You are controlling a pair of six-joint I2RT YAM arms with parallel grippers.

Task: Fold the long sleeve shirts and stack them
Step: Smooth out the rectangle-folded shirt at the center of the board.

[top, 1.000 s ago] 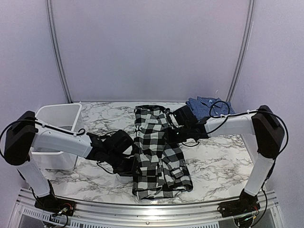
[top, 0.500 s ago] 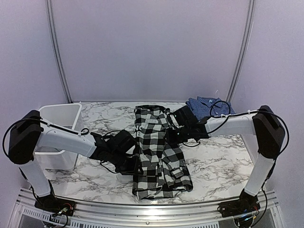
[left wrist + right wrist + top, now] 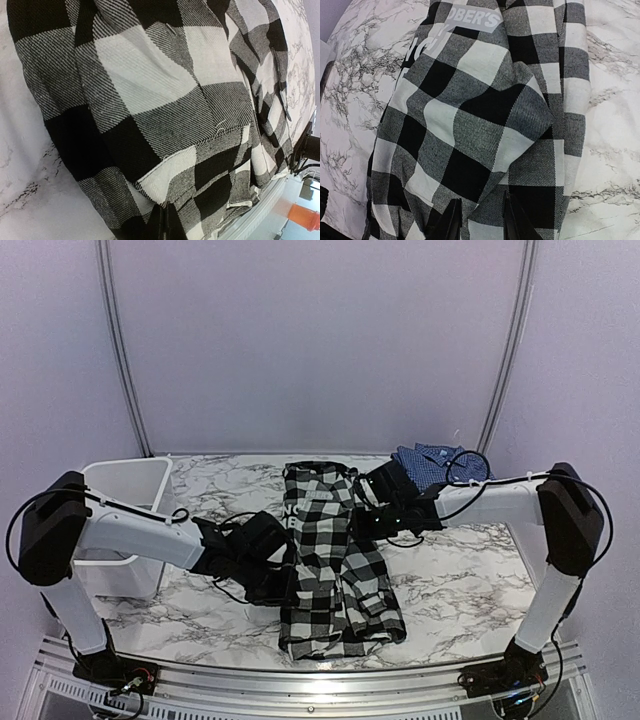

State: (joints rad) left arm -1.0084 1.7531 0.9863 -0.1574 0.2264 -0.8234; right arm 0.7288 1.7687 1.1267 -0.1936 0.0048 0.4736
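The whole table was seen from above and behind its near edge, facing the far edge. Both wrist views were held close over the shirt, one from each side. The shirt was shared by all three.

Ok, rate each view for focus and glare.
Top view: soft even light, slight glare on the front rail. Left wrist: checked shirt weave crisp, orange thing in the corner blurred. Right wrist: shirt sharp, fingers slightly soft.
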